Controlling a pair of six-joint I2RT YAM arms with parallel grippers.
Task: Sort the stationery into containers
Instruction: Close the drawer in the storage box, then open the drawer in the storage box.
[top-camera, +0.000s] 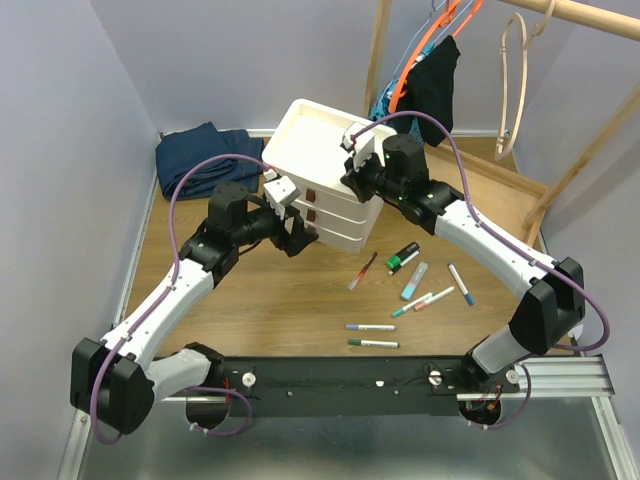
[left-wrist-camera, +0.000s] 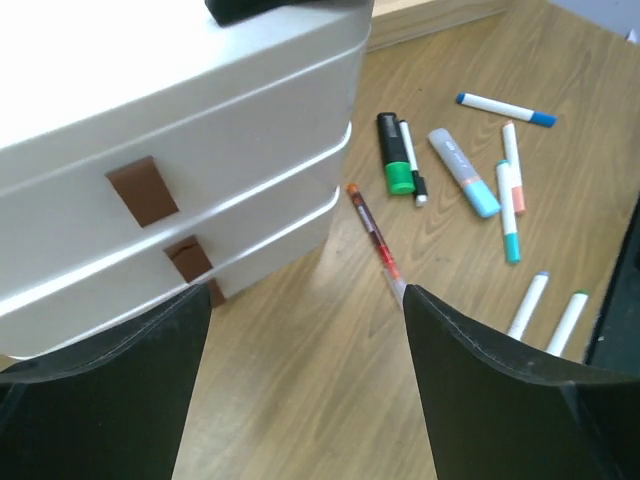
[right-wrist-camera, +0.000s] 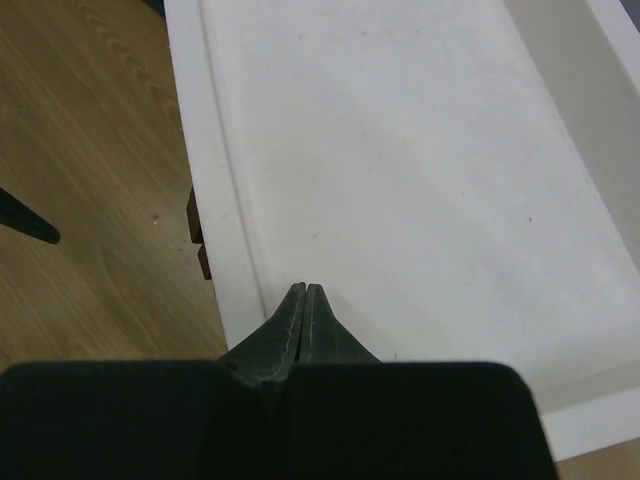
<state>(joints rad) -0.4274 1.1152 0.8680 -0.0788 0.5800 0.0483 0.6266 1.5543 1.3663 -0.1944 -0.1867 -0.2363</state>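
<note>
The top camera looks down from above and behind the arm bases onto the whole bench (top-camera: 250, 300). The left wrist camera looks past its own left claw (left-wrist-camera: 305, 310), close to the front of the white drawers (left-wrist-camera: 180, 130), with the markers (left-wrist-camera: 500, 190) behind. The right wrist camera looks steeply down, very near, on the tray-like top (right-wrist-camera: 400, 180). All three views share the drawers.

No legible text, perhaps faint marker (left-wrist-camera: 465, 172) print.

walls: pale lilac (top-camera: 70, 120) | table: wood-grain (top-camera: 290, 300) | rear: wooden clothes rack (top-camera: 570, 20), folded navy cloth (top-camera: 205, 155)
</note>
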